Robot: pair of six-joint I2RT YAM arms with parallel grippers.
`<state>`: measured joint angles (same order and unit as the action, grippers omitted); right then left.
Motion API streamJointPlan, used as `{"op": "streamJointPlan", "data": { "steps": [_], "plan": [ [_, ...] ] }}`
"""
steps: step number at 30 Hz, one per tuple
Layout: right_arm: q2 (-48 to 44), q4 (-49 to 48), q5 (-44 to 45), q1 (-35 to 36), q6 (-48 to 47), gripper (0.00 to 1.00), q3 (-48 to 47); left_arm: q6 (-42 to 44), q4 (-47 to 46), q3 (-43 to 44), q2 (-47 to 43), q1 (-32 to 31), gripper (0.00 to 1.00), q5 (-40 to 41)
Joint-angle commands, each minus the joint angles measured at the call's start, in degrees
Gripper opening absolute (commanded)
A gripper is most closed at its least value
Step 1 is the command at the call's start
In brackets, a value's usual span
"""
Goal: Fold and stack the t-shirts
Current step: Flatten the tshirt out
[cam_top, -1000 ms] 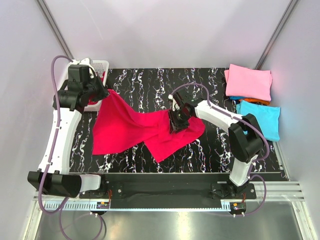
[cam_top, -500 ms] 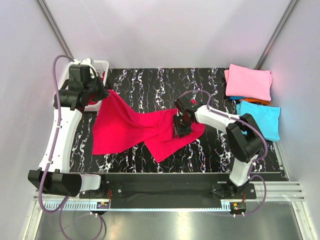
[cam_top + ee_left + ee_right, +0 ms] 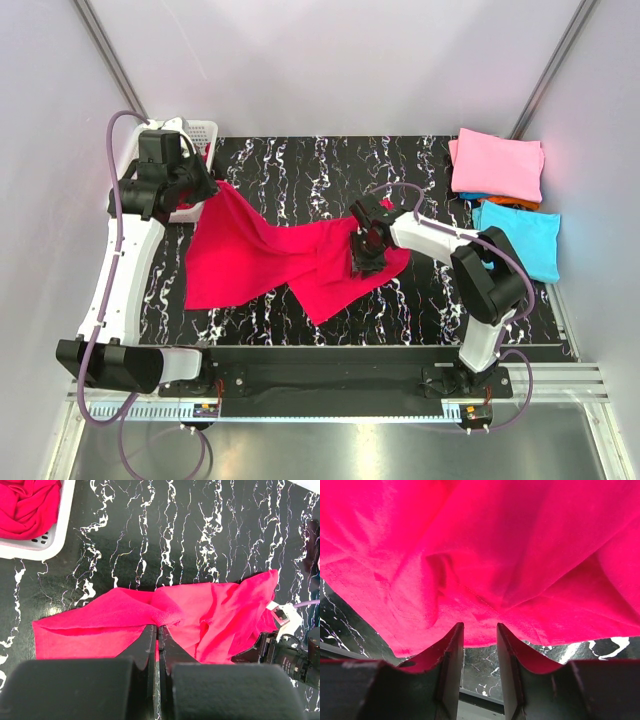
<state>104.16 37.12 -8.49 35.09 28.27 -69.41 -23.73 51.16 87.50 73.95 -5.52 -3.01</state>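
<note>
The crimson t-shirt (image 3: 270,255) lies partly spread and rumpled on the black marbled tabletop (image 3: 300,165), its lower hem toward the near edge, one corner drawn up toward the far left; it is not yet folded.

My right pincer (image 3: 480,645) is low over the right-hand end of this shirt; its fingers stand apart, with bare tabletop visible through the gap; the cloth edge sits just past the fingertips and drapes along their outer sides; nothing is clamped between them.

My left pincer (image 3: 158,640) is pressed together on a raised fold at the shirt's far-left corner; the cloth rises from the tabletop to the fingertips.

Just beyond the left pincer, at the far-left corner, stands the white mesh basket (image 3: 55,535); a second crimson t-shirt (image 3: 25,502) is bunched inside it.

At the far right, well apart from the spread shirt, lie folded shirts; the pink t-shirt (image 3: 497,165) is farthest; the turquoise t-shirt (image 3: 525,238) is nearer; a strip of the orange t-shirt (image 3: 515,203) shows between them.
</note>
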Motion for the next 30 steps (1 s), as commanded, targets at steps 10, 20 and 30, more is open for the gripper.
{"op": "streamJointPlan", "data": {
  "steps": [10,20,30],
  "plan": [
    [3.7,0.6,-1.4,-0.3,0.8,0.38,-1.1,1.4,-1.7,-0.2,-0.9,0.0,0.0,0.2],
    [5.0,-0.3,-0.7,-0.4,0.3,0.26,-2.8,1.8,-1.5,0.2,-0.7,0.0,0.0,0.3],
    [5.2,2.4,1.5,-0.4,-1.0,0.27,-5.9,2.2,-1.4,0.2,-0.8,0.0,0.0,0.7]
  ]
}}
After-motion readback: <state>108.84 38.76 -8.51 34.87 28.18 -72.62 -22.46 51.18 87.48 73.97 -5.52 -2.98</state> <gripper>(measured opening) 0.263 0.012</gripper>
